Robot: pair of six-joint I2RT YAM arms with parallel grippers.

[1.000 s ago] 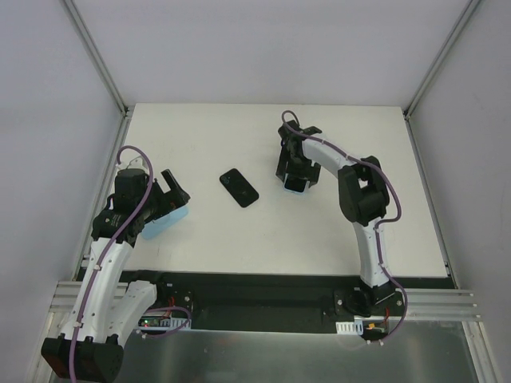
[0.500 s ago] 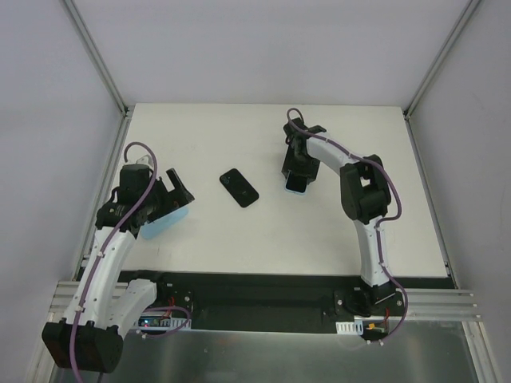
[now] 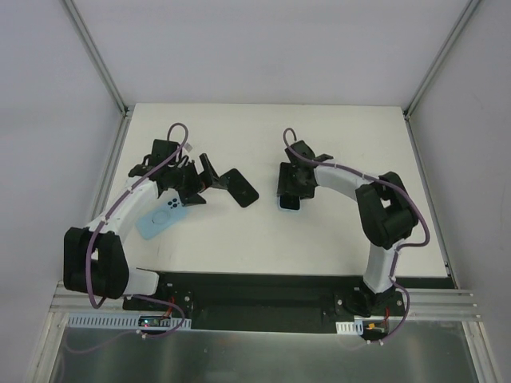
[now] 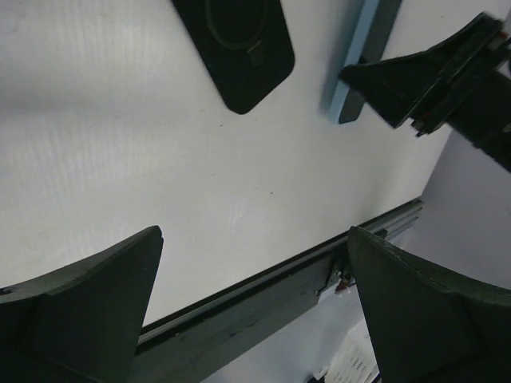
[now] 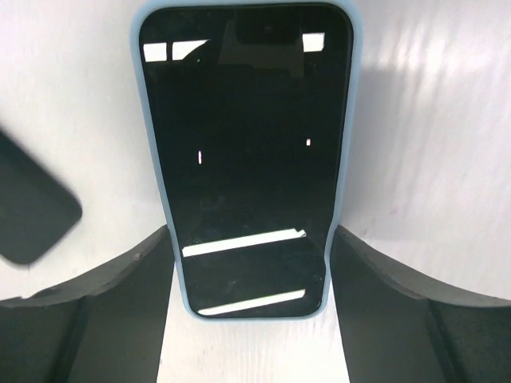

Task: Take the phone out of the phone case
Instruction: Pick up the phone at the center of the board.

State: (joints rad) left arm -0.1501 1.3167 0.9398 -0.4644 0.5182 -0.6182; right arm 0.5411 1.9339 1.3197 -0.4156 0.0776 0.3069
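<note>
Plainly the phone (image 5: 243, 159) sits inside its blue case (image 4: 367, 32): in the right wrist view the blue rim runs all round the dark screen, which faces the camera. The right gripper (image 5: 251, 239) holds it, with one finger pressed to each long edge of the case near one end. In the left wrist view the cased phone shows edge-on and tilted, with its lower end down at the table (image 3: 319, 239). Whether that end touches the surface I cannot tell. In the top view the cased phone is to the right of the black phone-shaped slab (image 3: 239, 187), near it but apart.

That slab lies flat about mid-table, and the left wrist view shows a ring mark on its upper face. The left gripper (image 3: 204, 185) is just to the left of the slab, its fingers spread wide over bare table. One fingertip looks close to the slab's left end from above, but is well above the table and not touching it. Further left of the slab, and nearer the arm bases, a pale blue cover (image 3: 160, 217) lies flat on the table with small camera holes showing.
</note>
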